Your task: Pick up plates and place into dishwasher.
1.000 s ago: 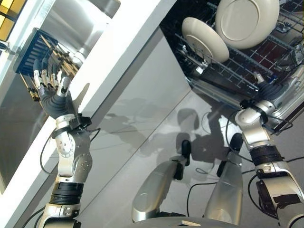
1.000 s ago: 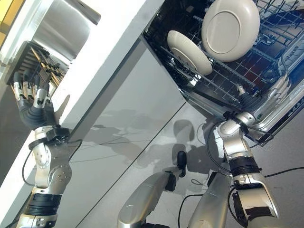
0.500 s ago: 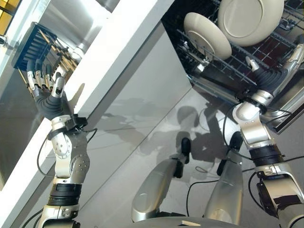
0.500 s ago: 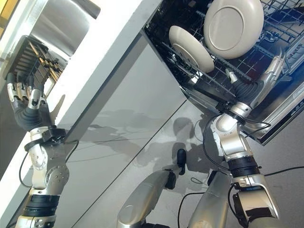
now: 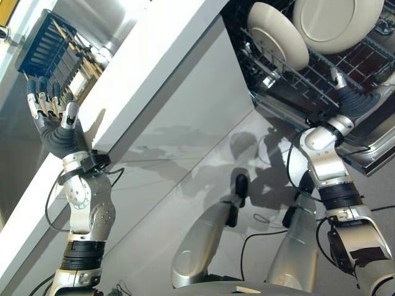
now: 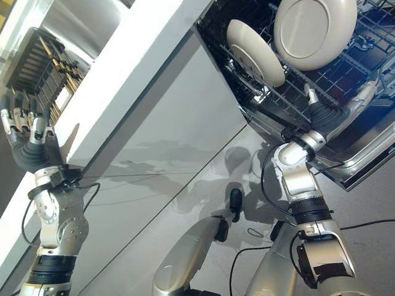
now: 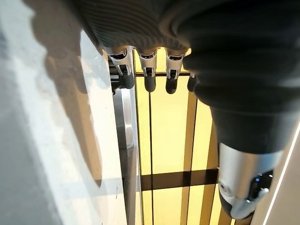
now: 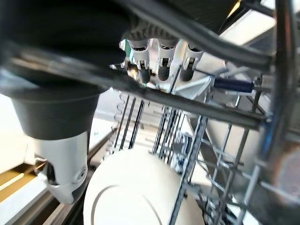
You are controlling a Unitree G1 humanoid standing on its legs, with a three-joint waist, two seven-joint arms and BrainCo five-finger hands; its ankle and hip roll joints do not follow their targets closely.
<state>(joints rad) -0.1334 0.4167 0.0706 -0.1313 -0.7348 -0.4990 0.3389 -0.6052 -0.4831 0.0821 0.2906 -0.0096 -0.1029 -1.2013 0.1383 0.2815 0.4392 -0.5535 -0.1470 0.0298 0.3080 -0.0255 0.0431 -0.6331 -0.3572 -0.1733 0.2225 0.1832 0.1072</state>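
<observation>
The right robot hand (image 6: 327, 114) was seen at the front edge of the dishwasher rack (image 6: 290, 92), its fingers (image 8: 159, 58) held straight and released, with nothing grasped; in the right wrist view they were laid along the dark wires of the rack. Two cream plates were stood on edge in that rack: a smaller plate (image 6: 255, 52) nearer the cabinet and a larger plate (image 6: 315, 31) just beside it, both tilted and held between the wire tines. The same rounded cream plate surface (image 8: 136, 197) was seen beyond the wires from the right wrist. The rack was pulled out over the lowered dishwasher door (image 6: 364, 163), whose metal lip lay just beside the right wrist. The left robot hand (image 5: 52, 120) was raised well apart from the dishwasher, with its fingers (image 7: 149, 70) straight and relaxed and nothing held, close before a blue dish rack (image 5: 52, 52) set in a steel sink (image 5: 105, 24). Thin wooden slats were seen within that blue rack, but what they were could not be told. Between the two hands ran the white worktop (image 5: 160, 43) edge, with a plain grey cabinet panel (image 5: 185, 142) below it. No writing could be read on any of these things.
</observation>
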